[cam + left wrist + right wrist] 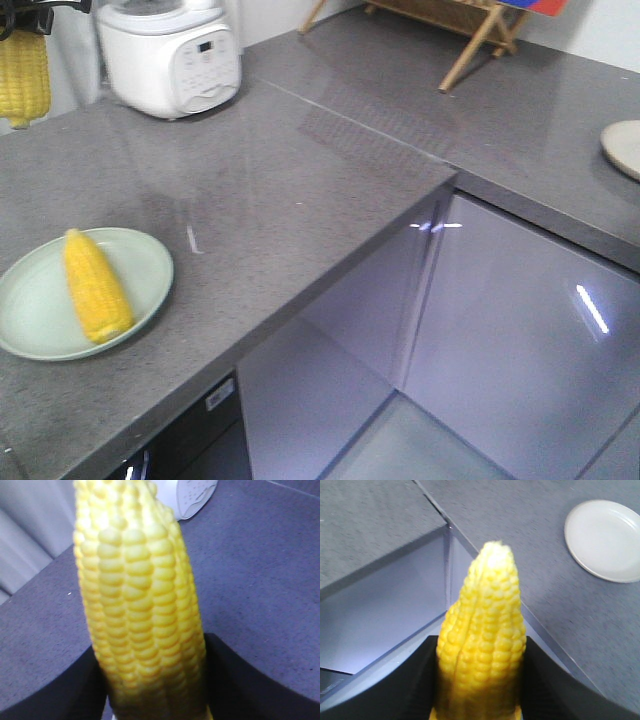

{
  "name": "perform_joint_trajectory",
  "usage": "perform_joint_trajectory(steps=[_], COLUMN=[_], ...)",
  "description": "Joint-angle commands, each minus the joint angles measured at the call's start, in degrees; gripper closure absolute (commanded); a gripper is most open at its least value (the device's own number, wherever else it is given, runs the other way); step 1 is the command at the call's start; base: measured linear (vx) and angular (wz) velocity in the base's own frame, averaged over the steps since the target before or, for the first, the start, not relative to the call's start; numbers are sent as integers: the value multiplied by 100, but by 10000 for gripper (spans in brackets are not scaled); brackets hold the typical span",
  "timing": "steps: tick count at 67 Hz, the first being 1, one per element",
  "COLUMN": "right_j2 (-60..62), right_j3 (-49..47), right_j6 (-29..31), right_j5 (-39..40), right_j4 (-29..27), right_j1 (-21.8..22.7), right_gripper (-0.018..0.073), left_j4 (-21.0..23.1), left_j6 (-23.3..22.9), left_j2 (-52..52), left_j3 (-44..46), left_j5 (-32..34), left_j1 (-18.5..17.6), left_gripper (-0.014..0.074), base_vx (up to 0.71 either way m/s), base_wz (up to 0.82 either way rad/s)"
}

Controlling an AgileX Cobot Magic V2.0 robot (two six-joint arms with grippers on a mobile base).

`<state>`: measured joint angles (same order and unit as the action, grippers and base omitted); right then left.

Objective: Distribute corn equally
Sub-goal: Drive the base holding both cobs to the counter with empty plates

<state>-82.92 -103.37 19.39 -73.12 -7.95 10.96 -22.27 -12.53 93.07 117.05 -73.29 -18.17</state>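
- Corn in three places. Only in the front view: plated cob, lying across a pale green plate near the front-left edge of the counter.
- Clamped between the left jaws, pressed against both its sides at the thick end: left cob, filling the left wrist view; in the front view, hanging above the counter's far-left edge.
- Gripped the same way between the right jaws: right cob, pointed tip away from the camera, above the counter's inner corner; shown by the right wrist view alone.
- Cut off at the right edge of the right wrist view, a sliver at the front view's right edge: round white plate.
- Bright yellow kernels in bumpy rows; speckled grey glossy counter; smooth reflective cabinet doors.
- At the back-left corner: white rice cooker, panel lettering too blurred to read.
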Motion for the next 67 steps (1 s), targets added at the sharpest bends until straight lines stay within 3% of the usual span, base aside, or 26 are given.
perform_joint_trajectory(steps=[1, 67], right_j2=[187, 187], right_j3=[-137, -137], right_j6=[57, 57], right_j5=[2, 2], right_j4=[-22, -22], right_j1=[27, 27], right_gripper=[554, 554], left_j4=[-113, -113], left_j6=[-59, -59], left_j2=[-262, -262], left_j3=[127, 127], left_j5=[208, 208], left_j1=[-4, -4], left_gripper=[450, 450], base_vx=[0, 1], base_wz=[-44, -46])
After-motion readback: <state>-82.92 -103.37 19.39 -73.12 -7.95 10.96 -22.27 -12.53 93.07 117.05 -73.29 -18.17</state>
